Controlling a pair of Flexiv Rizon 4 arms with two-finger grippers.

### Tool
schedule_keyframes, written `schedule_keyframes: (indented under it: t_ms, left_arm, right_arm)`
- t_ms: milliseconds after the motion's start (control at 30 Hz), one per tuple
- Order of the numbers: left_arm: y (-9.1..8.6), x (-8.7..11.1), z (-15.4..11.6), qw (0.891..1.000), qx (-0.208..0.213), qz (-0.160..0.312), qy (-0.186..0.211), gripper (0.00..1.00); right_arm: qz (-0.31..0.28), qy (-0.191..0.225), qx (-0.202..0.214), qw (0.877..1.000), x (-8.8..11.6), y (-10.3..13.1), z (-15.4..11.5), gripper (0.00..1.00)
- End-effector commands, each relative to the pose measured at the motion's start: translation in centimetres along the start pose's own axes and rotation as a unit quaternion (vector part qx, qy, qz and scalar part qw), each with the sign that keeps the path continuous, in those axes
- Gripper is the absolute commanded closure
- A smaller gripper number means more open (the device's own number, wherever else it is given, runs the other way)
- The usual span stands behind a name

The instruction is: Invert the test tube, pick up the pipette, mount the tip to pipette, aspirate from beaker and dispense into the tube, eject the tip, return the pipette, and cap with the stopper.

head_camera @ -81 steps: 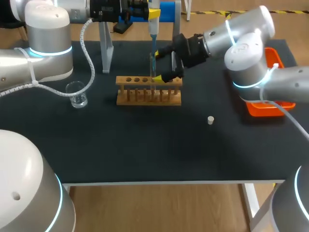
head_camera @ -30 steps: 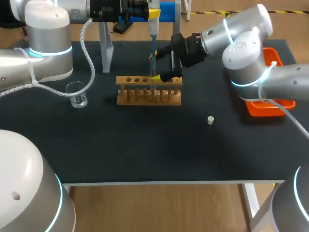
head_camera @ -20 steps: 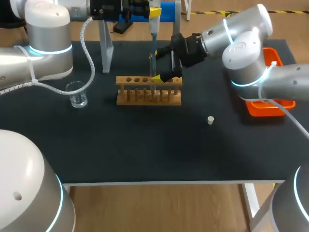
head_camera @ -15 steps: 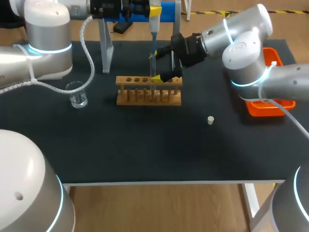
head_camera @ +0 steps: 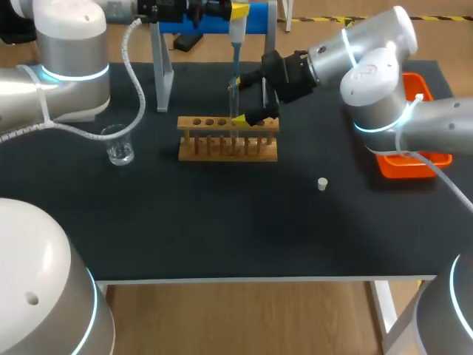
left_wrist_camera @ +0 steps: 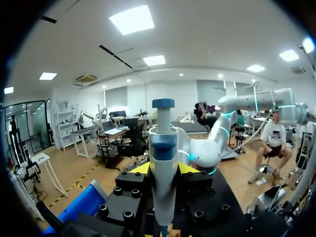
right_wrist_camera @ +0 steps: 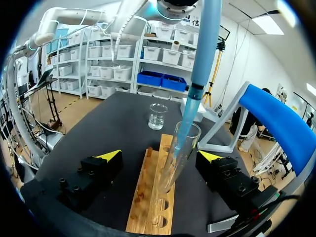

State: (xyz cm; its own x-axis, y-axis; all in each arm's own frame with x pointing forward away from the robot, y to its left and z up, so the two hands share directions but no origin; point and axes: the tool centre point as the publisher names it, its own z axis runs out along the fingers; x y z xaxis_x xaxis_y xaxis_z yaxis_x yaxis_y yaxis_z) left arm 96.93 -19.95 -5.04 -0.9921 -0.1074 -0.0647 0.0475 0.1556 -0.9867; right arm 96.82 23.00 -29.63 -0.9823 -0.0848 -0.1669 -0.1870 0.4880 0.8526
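Note:
My left gripper [head_camera: 235,12] is shut on the blue and white pipette [head_camera: 236,37], held upright above the rack; in the left wrist view the pipette [left_wrist_camera: 163,168] sits between the yellow tips of the gripper [left_wrist_camera: 165,170]. The pipette's blue tip [right_wrist_camera: 190,116] reaches down into the mouth of the glass test tube [right_wrist_camera: 178,153], which leans in the wooden rack [right_wrist_camera: 148,197]. My right gripper [right_wrist_camera: 160,157] stands open, one finger on each side of the tube, touching neither side. In the head view it [head_camera: 244,100] is at the rack [head_camera: 228,140]. The beaker [head_camera: 118,144] stands left of the rack, the white stopper [head_camera: 322,183] to its right front.
An orange tray [head_camera: 417,164] lies at the table's right edge under my right arm. The pipette stand [head_camera: 161,70] with a blue top rises behind the rack. The beaker [right_wrist_camera: 158,116] is beyond the rack's far end.
My left arm has lifted the pipette a little, so its tip sits higher in the tube. The right arm and the tube have stayed put.

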Motion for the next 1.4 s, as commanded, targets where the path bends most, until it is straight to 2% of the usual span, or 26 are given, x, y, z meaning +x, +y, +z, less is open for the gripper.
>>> schedule_keyframes:
  t_ms: [33, 1133, 1267, 1400]
  left_arm:
    - [-0.7, 0.0, 0.0, 1.0, -0.005, 0.003, 0.0, 1.0]
    - [-5.8, 2.1, 0.0, 0.998, -0.031, 0.046, -0.02, 1.0]
    - [-5.4, 2.9, -1.4, 0.998, -0.032, 0.044, -0.042, 1.0]
    - [-4.2, 4.4, -3.4, 0.997, -0.029, 0.035, -0.07, 1.0]
  right_arm:
    - [0.0, 0.001, 0.001, 1.0, -0.1, 0.0, 0.0, 0.0]
    - [0.0, 0.001, 0.001, 1.0, -0.1, 0.0, 0.0, 0.0]
    - [0.0, 0.001, 0.001, 1.0, -0.1, 0.0, 0.0, 0.0]
    - [0.0, 0.001, 0.001, 1.0, -0.1, 0.0, 0.0, 0.0]
